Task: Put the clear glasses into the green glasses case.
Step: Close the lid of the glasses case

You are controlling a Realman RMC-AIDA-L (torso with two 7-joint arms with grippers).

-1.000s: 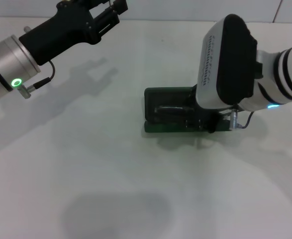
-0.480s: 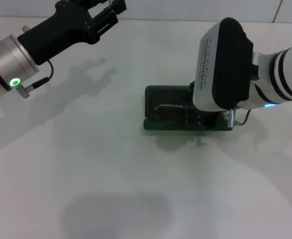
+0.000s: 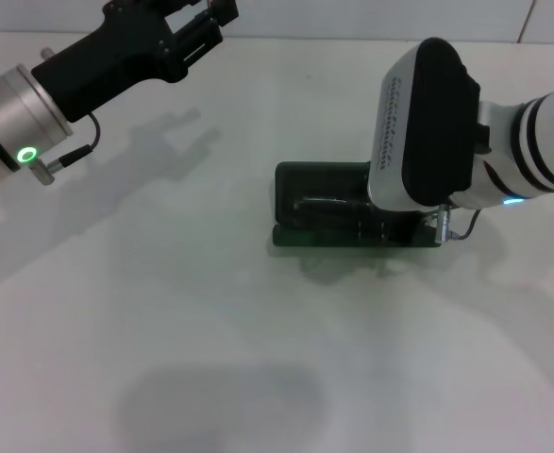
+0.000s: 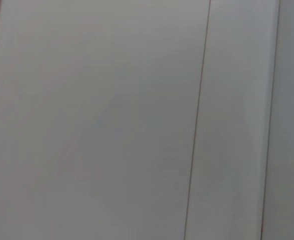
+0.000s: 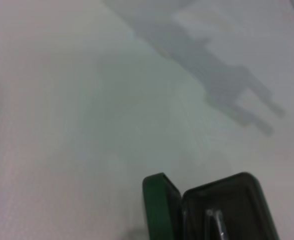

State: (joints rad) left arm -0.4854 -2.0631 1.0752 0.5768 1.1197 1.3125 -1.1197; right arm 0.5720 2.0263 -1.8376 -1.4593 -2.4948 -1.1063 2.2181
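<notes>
On the white table, right of centre: I see the dark green hinged hard glasses case (image 3: 319, 209) lying open, its long axis running left to right across my head view
Case interior: dark lining facing up; in the right wrist view the raised green edge (image 5: 161, 207) stands beside the open tray
Clear glasses: I read a faint pale glint inside the tray as the transparent colourless plastic glasses (image 3: 326, 202), a thin clear arm also catching light in the right wrist view (image 5: 218, 223); they seem to lie along the case's length, though most is hidden
Right gripper: its white and black wrist housing covers the case's right end, so I cannot tell how its jaws stand or whether they grip anything
Left gripper (image 3: 215, 16): black, raised at the far left, well apart from the case; its jaws are part open
Nearer arm: the right, directly over the case; the left is idle
Key relation, my judgement: the glasses lie just below and left of the right wrist, lengthwise in the tray, so any seating or release should go straight down along that axis
</notes>
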